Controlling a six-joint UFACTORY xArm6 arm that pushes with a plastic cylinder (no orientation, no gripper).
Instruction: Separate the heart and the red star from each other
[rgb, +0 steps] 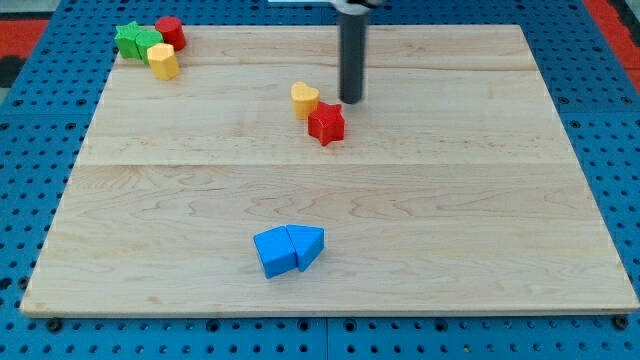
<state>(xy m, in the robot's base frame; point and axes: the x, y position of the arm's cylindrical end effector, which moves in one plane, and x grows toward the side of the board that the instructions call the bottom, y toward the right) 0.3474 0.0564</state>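
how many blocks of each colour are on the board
Yellow: 2, the heart and a block at the view's top left.
Red: 2, the star and a round block.
Green: 2, a star and a block beside it.
Blue: 2, a cube and a wedge.
Total: 8.
My tip sits just right of the heart.

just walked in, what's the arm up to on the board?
My tip is down on the wooden board, just to the view's right of the yellow heart and above the red star. Those two sit touching or nearly so; they are not yet separated. A green star, a green block, a yellow block and a red block cluster at the top left. Two blue blocks sit near the bottom.
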